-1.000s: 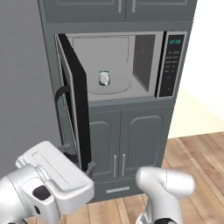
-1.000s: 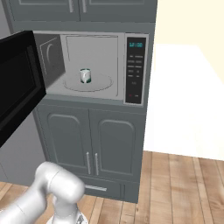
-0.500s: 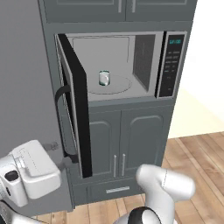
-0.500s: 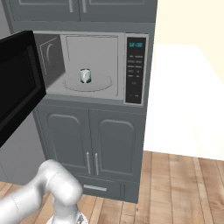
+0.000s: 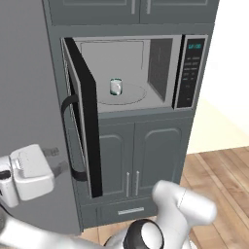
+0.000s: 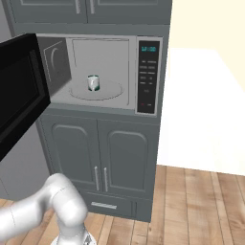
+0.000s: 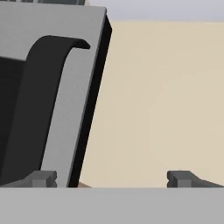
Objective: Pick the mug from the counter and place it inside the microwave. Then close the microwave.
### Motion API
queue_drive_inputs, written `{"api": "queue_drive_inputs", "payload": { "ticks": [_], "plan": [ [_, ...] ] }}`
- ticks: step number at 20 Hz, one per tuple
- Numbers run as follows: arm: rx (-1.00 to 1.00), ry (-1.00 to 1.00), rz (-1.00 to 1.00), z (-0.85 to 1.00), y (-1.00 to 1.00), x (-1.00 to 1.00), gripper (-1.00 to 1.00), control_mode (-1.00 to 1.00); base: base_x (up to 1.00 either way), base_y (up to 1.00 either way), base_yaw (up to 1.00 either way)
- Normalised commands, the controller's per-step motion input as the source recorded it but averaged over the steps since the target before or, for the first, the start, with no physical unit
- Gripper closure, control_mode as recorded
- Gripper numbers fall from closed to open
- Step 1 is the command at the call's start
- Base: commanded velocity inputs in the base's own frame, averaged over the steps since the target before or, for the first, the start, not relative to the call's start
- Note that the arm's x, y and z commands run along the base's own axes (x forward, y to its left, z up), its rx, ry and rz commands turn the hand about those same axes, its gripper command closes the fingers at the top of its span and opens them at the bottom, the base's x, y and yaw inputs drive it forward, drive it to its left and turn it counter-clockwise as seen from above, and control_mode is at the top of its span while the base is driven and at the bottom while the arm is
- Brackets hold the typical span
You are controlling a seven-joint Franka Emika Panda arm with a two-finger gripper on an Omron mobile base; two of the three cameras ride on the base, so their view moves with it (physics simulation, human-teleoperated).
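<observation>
Hanging low on the left of the left base view, the gripper (image 5: 54, 160) sits at the end of a white hand, pointing to the right toward the outer face of the open microwave door (image 5: 85, 121), with its two dark fingers (image 5: 50, 151) spread wide and nothing between them. From the hand view you can see the same thing: the two finger tips stand far apart at the bottom, the left one right at the door's edge and the right one out in open space against the pale wall (image 7: 166, 100), so it's not holding anything. The door's curved dark handle (image 5: 70, 138) is just beside the fingers, and in the hand view it sweeps up the left side over the grey door frame, but I can't tell if a finger is actually touching the door. The arm's elbow (image 5: 182, 206) bulges up at the bottom of the left base view, in front of the dark grey lower cabinets (image 5: 136, 155). Further back, the microwave (image 6: 95, 72) stands wide open, its door swung out to the left. The mug (image 5: 115, 86) sits upright inside on the round turntable plate (image 5: 131, 95), roughly in the middle of the cavity. The black button panel (image 6: 148, 76) with its teal display is on the right side.
</observation>
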Motion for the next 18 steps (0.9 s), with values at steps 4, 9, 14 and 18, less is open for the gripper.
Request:
{"api": "queue_drive_inputs", "payload": {
  "ticks": [4,9,14,18],
  "plan": [
    [0.0,0.0,-0.01,-0.04,0.09,0.15,-1.0,-1.0,0.0,0.0,0.0],
    [0.0,0.0,0.0,-0.05,0.08,0.11,-1.0,-1.0,0.0,0.0,0.0],
    [0.0,0.0,0.0,-0.17,0.0,0.33,-1.0,-1.0,0.0,0.0,0.0],
    [0.0,0.0,0.0,-0.16,0.02,0.25,-1.0,-1.0,0.0,0.0,0.0]
  ]
}}
